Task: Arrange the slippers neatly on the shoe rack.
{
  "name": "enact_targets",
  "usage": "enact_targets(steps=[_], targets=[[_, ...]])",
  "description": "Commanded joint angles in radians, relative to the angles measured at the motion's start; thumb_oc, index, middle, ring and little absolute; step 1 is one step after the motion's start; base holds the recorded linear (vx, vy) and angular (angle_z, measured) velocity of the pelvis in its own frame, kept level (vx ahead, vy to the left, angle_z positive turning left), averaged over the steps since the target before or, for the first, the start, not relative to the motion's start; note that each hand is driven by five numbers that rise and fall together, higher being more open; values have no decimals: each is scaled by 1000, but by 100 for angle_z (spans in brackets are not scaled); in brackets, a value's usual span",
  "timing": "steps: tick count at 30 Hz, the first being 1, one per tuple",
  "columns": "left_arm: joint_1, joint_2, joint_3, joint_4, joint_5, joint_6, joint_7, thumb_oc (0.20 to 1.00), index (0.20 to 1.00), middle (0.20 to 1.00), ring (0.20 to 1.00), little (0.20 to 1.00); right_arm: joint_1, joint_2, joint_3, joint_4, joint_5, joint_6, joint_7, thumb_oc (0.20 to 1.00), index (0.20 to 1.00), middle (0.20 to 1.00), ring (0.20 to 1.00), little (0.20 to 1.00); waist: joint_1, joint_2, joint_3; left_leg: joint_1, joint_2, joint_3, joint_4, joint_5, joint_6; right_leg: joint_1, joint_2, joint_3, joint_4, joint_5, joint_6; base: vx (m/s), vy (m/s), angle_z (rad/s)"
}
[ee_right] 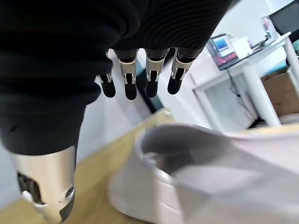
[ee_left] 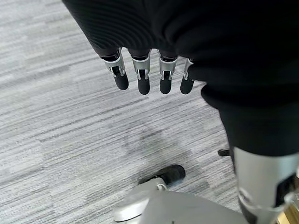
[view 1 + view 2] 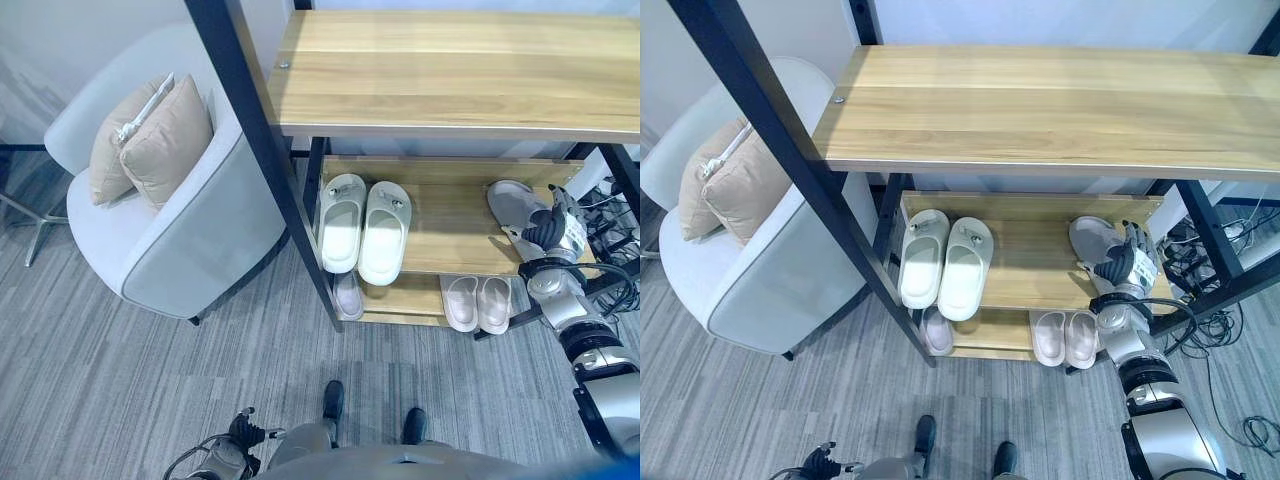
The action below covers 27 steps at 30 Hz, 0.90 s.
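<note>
The shoe rack's middle shelf (image 3: 450, 235) carries a cream pair of slippers (image 3: 362, 228) side by side at its left end. At its right end lies a single grey slipper (image 3: 510, 203). My right hand (image 3: 550, 226) hovers right beside and over that grey slipper (image 1: 210, 177), with straight fingers (image 1: 140, 79) that hold nothing. On the bottom shelf rest a pale pink pair (image 3: 477, 303) and one more pale slipper (image 3: 348, 295). My left hand (image 3: 240, 432) hangs low at the left over the carpet, with its fingers (image 2: 145, 77) straight.
A wide wooden top shelf (image 3: 450, 70) overhangs the rack, held by black uprights (image 3: 260, 140). A grey armchair (image 3: 190, 240) with two beige cushions (image 3: 150, 135) stands to the left. Cables (image 3: 1200, 270) lie to the right of the rack. Grey carpet (image 3: 150, 380) spreads in front.
</note>
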Motion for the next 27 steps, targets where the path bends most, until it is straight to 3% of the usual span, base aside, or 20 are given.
enact_targets(steps=[1,12,20,27], targets=[[-44,1,-21,70,4,-11,5,1000,1000,1000,1000,1000,-41,-15,-21,-26,36,-2,-56,1000,1000,1000,1000,1000,20,-34,14,25,47,78,7,-95,-44,24,-52,37,6,-22,59,0,0,0],[-58,-21,-13,73,-23,9,33,1000,1000,1000,1000,1000,38,68,-38,64,95,30,-63,1000,1000,1000,1000,1000,-5,-44,0,56,46,93,7,-112,-40,46,-51,44,6,-28,58,5,-1,-1],[-54,-18,-4,81,-32,18,42,1000,1000,1000,1000,1000,73,99,-16,117,129,41,-15,1000,1000,1000,1000,1000,-15,-50,-7,62,46,105,7,-117,-38,43,-55,52,6,-24,62,3,5,-1],[-62,-16,6,81,-44,25,45,1000,1000,1000,1000,1000,98,129,-5,14,150,22,21,1000,1000,1000,1000,1000,-25,-59,-8,76,47,114,7,-124,-35,50,-55,61,6,-20,62,1,16,-5]])
